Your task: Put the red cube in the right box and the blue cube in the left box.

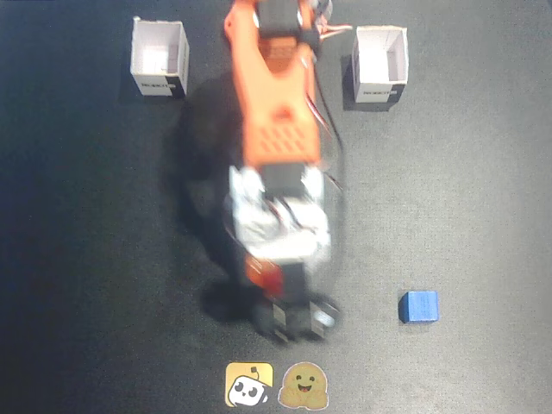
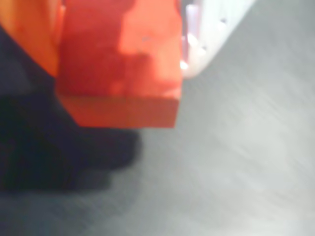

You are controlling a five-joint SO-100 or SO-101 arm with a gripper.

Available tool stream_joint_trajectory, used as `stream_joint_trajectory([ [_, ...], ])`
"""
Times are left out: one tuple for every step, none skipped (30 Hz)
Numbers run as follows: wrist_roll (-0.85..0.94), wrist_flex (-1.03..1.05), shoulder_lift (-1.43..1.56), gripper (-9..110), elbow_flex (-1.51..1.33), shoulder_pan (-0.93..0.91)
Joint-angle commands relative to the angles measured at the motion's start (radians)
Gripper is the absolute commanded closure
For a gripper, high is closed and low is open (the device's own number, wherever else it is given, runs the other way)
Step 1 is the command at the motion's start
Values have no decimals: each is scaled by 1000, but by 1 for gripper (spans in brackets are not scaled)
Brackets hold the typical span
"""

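In the wrist view, the red cube (image 2: 120, 64) fills the upper left. It is clamped between an orange finger (image 2: 29, 39) on its left and a white finger (image 2: 209, 34) on its right, and it casts a shadow on the mat below. My gripper (image 2: 118, 59) is shut on it. In the fixed view the arm reaches down the middle, and a red patch of the cube (image 1: 263, 272) shows at the blurred gripper (image 1: 272, 280). The blue cube (image 1: 418, 306) lies on the mat at the lower right, well clear of the gripper. Two white boxes stand at the top, one left (image 1: 159, 84) and one right (image 1: 379, 90). Both look empty.
The dark mat (image 1: 86, 259) covers the whole table. Two small stickers, a yellow one (image 1: 249, 384) and a smiling face (image 1: 302, 385), lie at the bottom edge just below the gripper. Thin cables (image 1: 332, 129) hang along the arm, on the right in the fixed view.
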State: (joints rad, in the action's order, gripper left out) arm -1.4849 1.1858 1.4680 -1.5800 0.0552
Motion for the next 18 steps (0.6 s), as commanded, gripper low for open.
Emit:
stream_joint_trajectory([
  [15,14,215,92,-101,-89],
  [15,17,264,92,-140,-118],
  [21,21,310,92,-175,-144],
  [25,32,351,92,-204,-176],
  [26,44,393,92,-233,-209],
  [32,58,431,92,-256,-236],
  [35,74,466,92,-276,-265],
  [37,84,505,92,-302,-293],
  [41,92,543,92,-328,-322],
  [44,98,583,92,-356,-351],
  [52,103,621,92,-383,-380],
  [61,110,653,92,-405,-411],
  [64,121,678,92,-420,-440],
  [75,130,698,92,-433,-472],
  [87,138,716,92,-443,-506],
  [100,147,730,92,-451,-541],
  [107,156,741,92,-457,-575],
  [112,166,755,92,-465,-607],
])
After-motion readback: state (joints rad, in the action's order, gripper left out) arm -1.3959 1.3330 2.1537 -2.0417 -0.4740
